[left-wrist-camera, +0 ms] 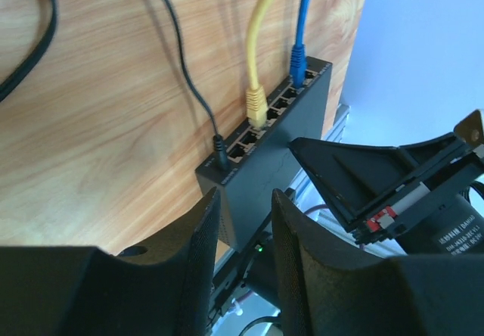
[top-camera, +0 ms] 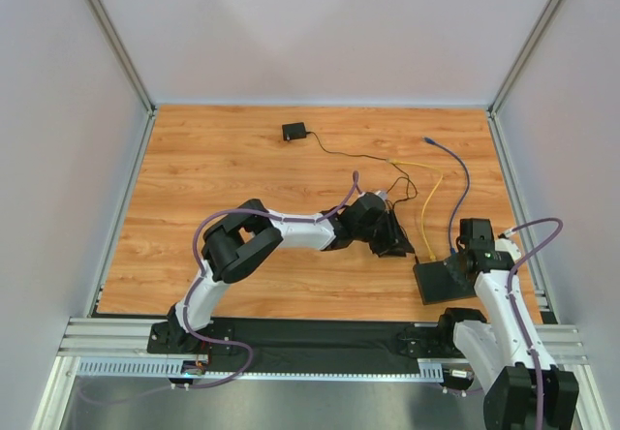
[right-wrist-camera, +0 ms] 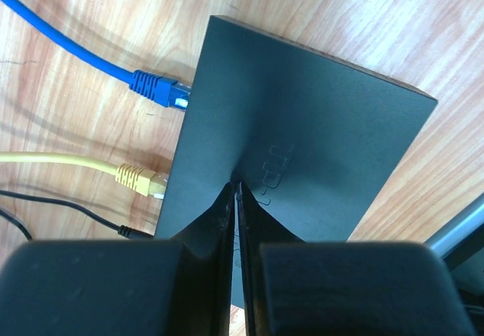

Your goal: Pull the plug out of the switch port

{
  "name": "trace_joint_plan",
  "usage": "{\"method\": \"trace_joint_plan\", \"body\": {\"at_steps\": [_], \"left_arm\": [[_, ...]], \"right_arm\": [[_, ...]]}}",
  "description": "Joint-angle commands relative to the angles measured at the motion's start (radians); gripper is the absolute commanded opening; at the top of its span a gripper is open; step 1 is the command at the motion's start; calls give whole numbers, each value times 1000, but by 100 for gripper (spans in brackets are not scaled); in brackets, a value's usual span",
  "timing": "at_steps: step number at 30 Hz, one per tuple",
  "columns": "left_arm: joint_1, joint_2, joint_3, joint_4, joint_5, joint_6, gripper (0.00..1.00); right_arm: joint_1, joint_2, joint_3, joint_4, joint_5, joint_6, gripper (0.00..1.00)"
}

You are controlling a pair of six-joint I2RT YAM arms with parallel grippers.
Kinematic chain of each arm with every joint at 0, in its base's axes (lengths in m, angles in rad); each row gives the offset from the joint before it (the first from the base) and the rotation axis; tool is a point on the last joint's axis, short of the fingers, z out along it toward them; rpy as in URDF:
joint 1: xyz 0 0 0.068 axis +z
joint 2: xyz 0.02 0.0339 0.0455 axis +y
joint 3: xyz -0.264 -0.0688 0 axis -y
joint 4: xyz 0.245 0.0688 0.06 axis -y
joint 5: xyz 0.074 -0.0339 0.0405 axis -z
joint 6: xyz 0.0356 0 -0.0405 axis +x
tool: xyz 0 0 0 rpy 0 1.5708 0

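Top external: pale walls (top-camera: 320,23) enclose the wood-grain table (top-camera: 242,159) bearing a switch (top-camera: 448,280).

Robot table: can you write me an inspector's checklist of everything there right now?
Surface: wooden table, wood-grain top.
Job's things: black switch at near right; yellow plug, blue plug and black power plug all seated in it.
Clutter: small black adapter at the far side.
Grippers: left gripper open, by the switch's port side; right gripper shut, tips seemingly on the switch's top.
Cables: yellow cable, blue cable and thin black cord trail away across the table.
Surroundings: grey walls; metal rail at near edge.
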Motion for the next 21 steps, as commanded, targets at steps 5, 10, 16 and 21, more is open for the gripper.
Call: {"method": "trace_joint_plan", "body": {"at_steps": [5, 10, 16, 21], "left_arm": [[-11, 17, -17, 92, 2, -53, 47], [-8, 61, -1, 129, 20, -87, 48], [-7, 106, 24, 182, 79, -137, 48], [-7, 143, 39, 228, 77, -180, 47]], "right_arm": [[-5, -31, -28, 20, -53, -43, 3], [-5, -22, -22, 28, -40, -55, 0], [-5, -20, -27, 20, -35, -46, 0], [-5, -20, -28, 23, -37, -49, 1]]}}
